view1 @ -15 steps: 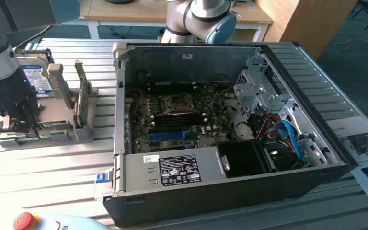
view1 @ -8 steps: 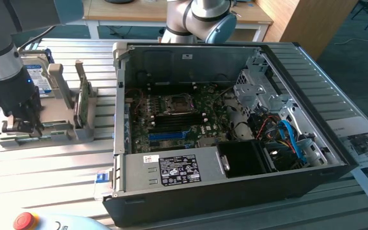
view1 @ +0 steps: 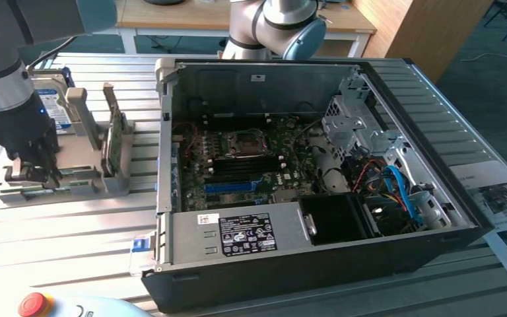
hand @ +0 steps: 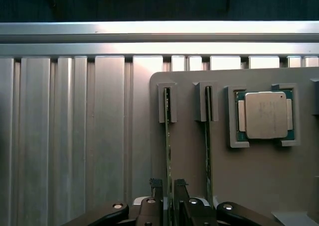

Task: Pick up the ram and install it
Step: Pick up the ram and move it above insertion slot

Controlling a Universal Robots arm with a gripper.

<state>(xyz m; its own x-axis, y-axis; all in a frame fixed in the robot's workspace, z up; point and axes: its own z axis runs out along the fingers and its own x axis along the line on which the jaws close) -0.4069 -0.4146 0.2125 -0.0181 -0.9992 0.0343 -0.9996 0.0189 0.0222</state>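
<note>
I watched from my remote desk and took the grey holder as my reference for every place. The gripper stood low at the holder with its jaws apart, and its fingers were one on each side of the ram. The ram stood on its thin edge in a slot of the holder, the slot closest to the holder's border with the bare table. I could not tell whether the fingers touched the ram, and the ram sat in its slot, not lifted.

A second stick stood on edge in the next slot of the holder, parallel with the ram and apart from it. Past this second stick, a processor with a silver lid lay flat in a square pocket of the holder.

In the exterior view the arm stood over the holder. A hard drive with a blue label stood upright at the holder, partly hidden behind the arm. The open computer case lay just beside the holder, on the exterior view's right of it, with the motherboard visible inside.
</note>
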